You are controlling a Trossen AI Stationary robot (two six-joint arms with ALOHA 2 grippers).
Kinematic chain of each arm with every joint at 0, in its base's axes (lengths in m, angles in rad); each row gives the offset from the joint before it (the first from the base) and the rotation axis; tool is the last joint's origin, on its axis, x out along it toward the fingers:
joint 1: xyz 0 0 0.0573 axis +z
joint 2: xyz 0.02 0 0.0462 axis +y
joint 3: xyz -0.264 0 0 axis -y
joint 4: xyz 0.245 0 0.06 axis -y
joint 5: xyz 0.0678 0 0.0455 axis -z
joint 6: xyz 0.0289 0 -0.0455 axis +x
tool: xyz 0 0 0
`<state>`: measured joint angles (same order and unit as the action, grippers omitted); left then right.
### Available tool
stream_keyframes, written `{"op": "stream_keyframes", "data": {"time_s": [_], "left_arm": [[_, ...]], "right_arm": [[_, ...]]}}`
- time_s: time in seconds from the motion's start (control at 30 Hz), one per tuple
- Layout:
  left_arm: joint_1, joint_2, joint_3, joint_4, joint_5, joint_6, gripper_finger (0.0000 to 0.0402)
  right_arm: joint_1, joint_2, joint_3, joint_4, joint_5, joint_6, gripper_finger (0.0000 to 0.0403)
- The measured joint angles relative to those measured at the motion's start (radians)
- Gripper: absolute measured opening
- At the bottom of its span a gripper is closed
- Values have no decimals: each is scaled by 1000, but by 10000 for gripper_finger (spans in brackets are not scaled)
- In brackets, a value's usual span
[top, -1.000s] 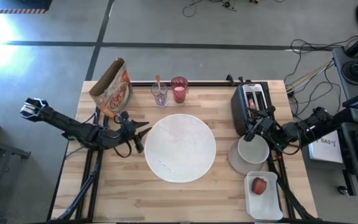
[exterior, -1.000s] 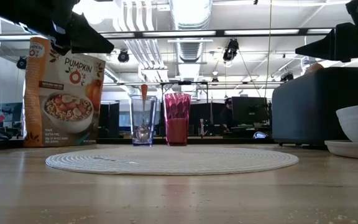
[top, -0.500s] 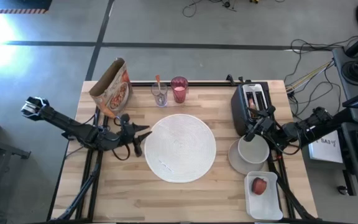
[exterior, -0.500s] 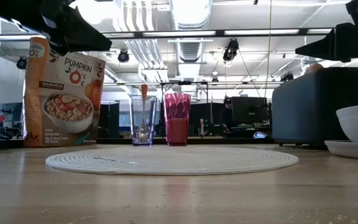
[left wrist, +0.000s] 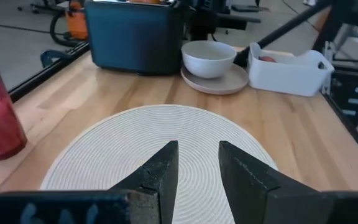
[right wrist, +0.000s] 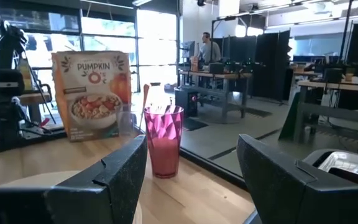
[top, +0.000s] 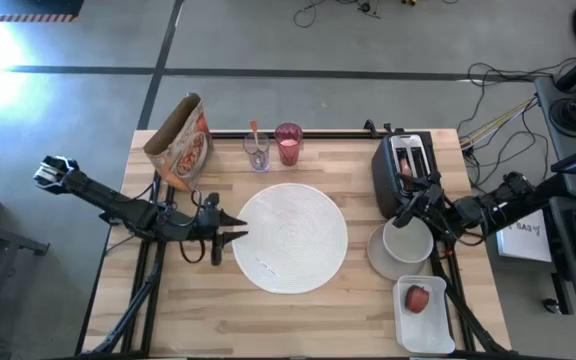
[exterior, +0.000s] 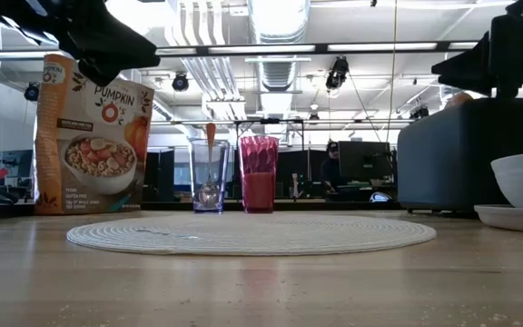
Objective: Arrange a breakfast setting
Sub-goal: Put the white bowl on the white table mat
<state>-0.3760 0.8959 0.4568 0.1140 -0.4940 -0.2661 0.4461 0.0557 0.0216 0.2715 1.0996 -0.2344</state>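
Note:
A large round white placemat (top: 290, 237), woven and ribbed, lies flat at the table's middle. My left gripper (top: 230, 238) is open and empty, well above the table at the placemat's left edge, pointing at it (left wrist: 197, 163). My right gripper (top: 409, 206) is open and empty above a white bowl (top: 408, 240) that stands on a beige saucer (left wrist: 216, 81) beside the toaster. A pink tumbler (top: 288, 143), a clear glass holding the orange-handled spoon (top: 256, 150) and the cereal box (top: 181, 140) stand along the far edge. A red apple (top: 418, 298) lies in a white tray.
The black toaster (top: 403, 170) stands at the far right, close to my right gripper. The white rectangular tray (top: 423, 318) sits at the near right corner. Bare wood shows along the near edge (top: 268, 320). A person (right wrist: 211, 46) sits far back in the room.
My left gripper has moved a little toward the table's near edge and turned, so its fingers now point level at the placemat's left edge. Nothing on the table has moved.

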Motion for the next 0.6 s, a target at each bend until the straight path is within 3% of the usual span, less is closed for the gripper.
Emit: {"op": "stream_keyframes", "data": {"time_s": [0.27, 0.43, 0.6], "left_arm": [[16, -7, 0, -10, 14, -4, 100], [20, -21, -1, -18, 14, 54, 100], [25, -37, -1, -37, 13, 77, 100]], "right_arm": [[0, 0, 3, 3, -3, 148, 238], [0, 0, 0, -7, -69, 107, 238], [0, 0, 3, 11, -109, 216, 238]]}}
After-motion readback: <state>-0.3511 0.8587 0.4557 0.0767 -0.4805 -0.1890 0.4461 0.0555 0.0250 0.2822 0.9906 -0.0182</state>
